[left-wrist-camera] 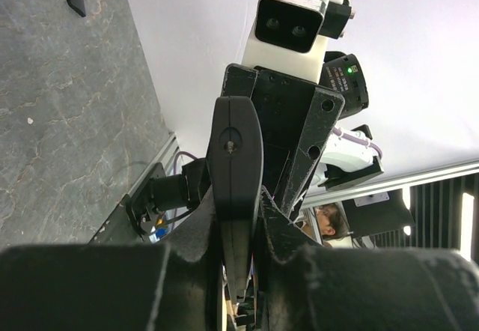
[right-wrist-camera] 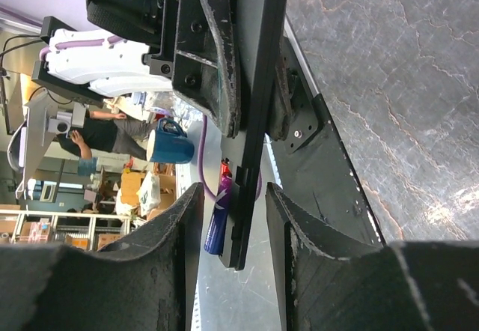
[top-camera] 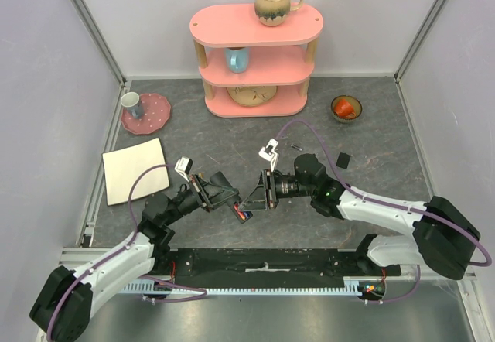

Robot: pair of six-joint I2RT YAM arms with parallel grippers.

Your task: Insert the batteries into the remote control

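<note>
Presently clamping the remote control [right-wrist-camera: 251,121] across its broad faces in the closed left gripper [top-camera: 232,201], off the table and well in front of the pink shelf [top-camera: 224,26], toward the arm bases. Showing it edge-on in the right wrist view, with a purple battery [right-wrist-camera: 217,226] and a red battery [right-wrist-camera: 224,168] along one side near the free end. Straddling that free end with the right gripper [right-wrist-camera: 232,196], fingers [right-wrist-camera: 176,256] partly spread, one facing each broad face; cannot tell whether either pad touches.

Closer to the shelf, just in front of its right end: a dark battery [top-camera: 296,146] lying loose on the table. Farther right of the shelf's front: a small black square piece [top-camera: 344,159], flat on the table.

On the shelf's top tier, a tan mug [top-camera: 274,5]; on the middle tier, a blue mug [top-camera: 237,59]; on the bottom tier, a beige dish [top-camera: 251,94].

Left of the shelf, a pink plate [top-camera: 158,114] carrying a grey cup [top-camera: 131,104]. Right of the shelf, a small bowl [top-camera: 346,117] with something red-orange inside. Front-left of the shelf, a white pad [top-camera: 135,170] lying flat.
</note>
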